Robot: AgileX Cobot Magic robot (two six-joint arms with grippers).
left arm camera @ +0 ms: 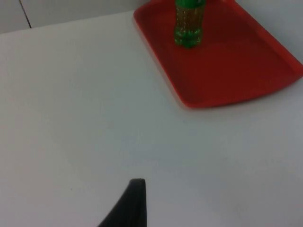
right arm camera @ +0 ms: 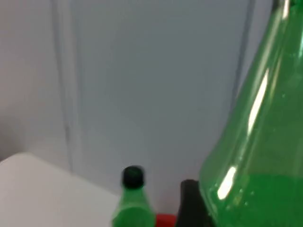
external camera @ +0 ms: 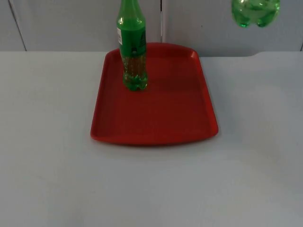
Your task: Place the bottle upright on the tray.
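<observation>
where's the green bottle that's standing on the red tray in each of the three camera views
Top view: the standing green bottle is upright on the red tray, at its far left corner.
Left wrist view: its lower body stands near the tray's far end.
Right wrist view: its black cap and neck rise beside the second green bottle, held aloft.
Shared landmark: the red tray.

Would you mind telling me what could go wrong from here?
1. The second bottle hangs high in the air in the right gripper; a slip could drop it onto the table.
2. Setting it down near the standing bottle on the red tray could knock that one over.
</observation>
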